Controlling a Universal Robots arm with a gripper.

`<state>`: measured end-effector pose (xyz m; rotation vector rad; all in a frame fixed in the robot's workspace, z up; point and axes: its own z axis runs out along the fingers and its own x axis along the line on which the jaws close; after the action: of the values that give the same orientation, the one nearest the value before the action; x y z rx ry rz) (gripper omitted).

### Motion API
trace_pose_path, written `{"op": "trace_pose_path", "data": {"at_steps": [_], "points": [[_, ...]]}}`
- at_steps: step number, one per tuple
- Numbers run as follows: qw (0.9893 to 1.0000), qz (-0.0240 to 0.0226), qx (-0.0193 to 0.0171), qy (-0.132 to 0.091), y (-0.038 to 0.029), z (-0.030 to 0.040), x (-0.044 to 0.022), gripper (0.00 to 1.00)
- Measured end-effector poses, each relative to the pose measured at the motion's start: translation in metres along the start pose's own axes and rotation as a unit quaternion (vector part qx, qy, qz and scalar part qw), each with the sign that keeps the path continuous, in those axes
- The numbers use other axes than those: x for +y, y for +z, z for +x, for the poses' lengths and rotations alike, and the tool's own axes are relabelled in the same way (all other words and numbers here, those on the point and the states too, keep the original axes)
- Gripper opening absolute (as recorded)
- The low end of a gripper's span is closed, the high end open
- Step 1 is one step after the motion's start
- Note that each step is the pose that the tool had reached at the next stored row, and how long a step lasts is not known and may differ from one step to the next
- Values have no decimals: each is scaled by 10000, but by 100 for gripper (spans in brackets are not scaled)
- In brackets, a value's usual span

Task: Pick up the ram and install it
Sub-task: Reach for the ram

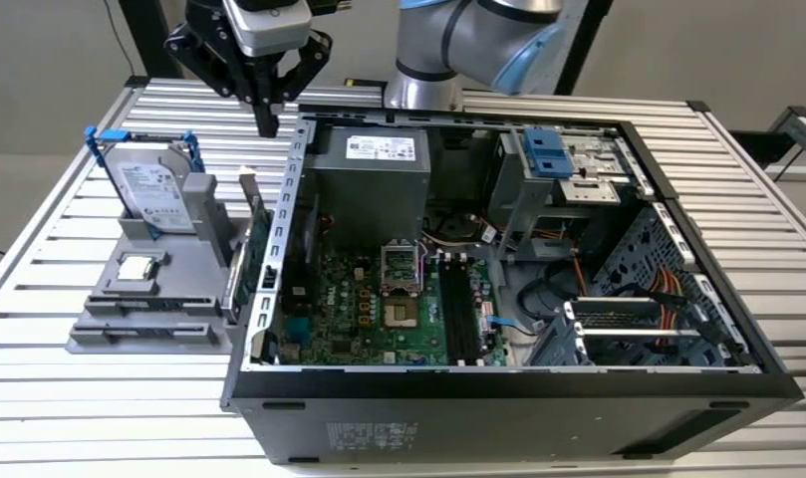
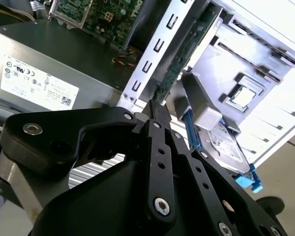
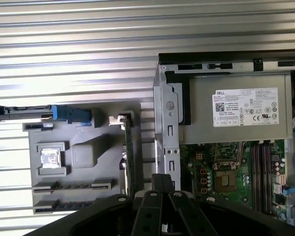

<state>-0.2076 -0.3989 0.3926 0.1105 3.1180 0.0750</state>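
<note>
The ram (image 1: 252, 244) is a pair of slim dark sticks standing on edge in the grey holder (image 1: 124, 321), in the long slots at its front. Both wrist views see it edge-on: the first at ram (image 3: 128, 157), the second at ram (image 2: 179, 61). My gripper (image 1: 267, 124) hangs well away from the ram, clear of it. Its black fingers are pressed together with nothing between them, as both wrist views show: gripper (image 3: 161, 181), gripper (image 2: 154, 108). The black memory slots (image 1: 456, 309) lie on the motherboard inside the case.
A silver hard drive (image 1: 156, 194) in a blue frame stands upright at the back of the holder, and a square CPU chip (image 1: 136, 267) lies flat on it. Inside the case (image 1: 509, 383) are the grey power supply (image 1: 370, 184), drive cages and cables. The slatted table (image 1: 57, 398) surrounds everything.
</note>
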Motion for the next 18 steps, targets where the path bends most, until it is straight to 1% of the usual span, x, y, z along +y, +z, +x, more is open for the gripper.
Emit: {"op": "trace_pose_path", "data": {"at_steps": [18], "points": [[10000,0,0,0,-4,183,-13,0]]}}
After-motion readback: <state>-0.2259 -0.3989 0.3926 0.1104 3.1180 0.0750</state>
